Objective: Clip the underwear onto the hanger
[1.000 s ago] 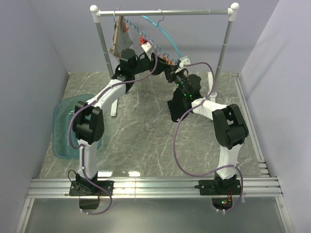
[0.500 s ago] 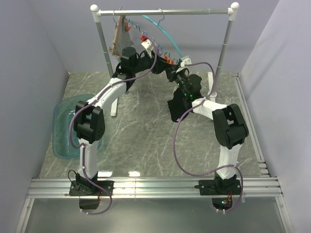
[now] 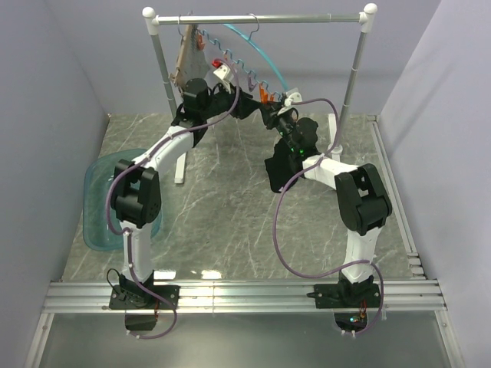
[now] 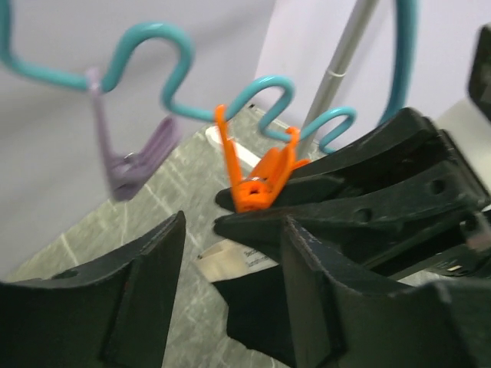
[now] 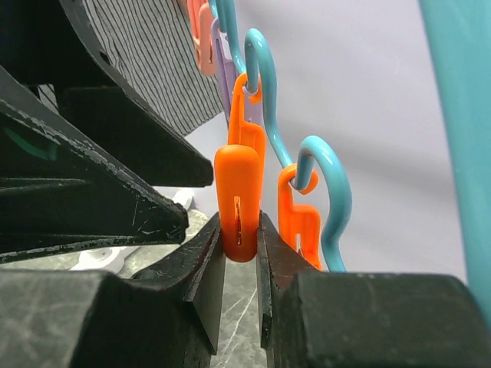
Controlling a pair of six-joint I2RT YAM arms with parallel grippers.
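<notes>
Two arms up at the rail, one clip pinched

Both arms reach up to the teal hanger (image 3: 261,52), which hangs by its hook from the rail (image 3: 261,18) at the back of the table. The right gripper (image 5: 239,230) is clenched on an orange clip (image 5: 238,192) dangling from the hanger's wavy lower edge, with a finger pressed to each side. The left gripper (image 4: 234,230) sits just in front of that same clip, its jaws spread and nothing pinched between them. A purple clip (image 4: 130,161) hangs one loop further along, apart from both grippers. The underwear I cannot pick out for sure: just under the orange clip there is a pale printed tag (image 4: 230,259) against something dark. Striped grey cloth (image 5: 161,61) hangs behind the clips.
</notes>
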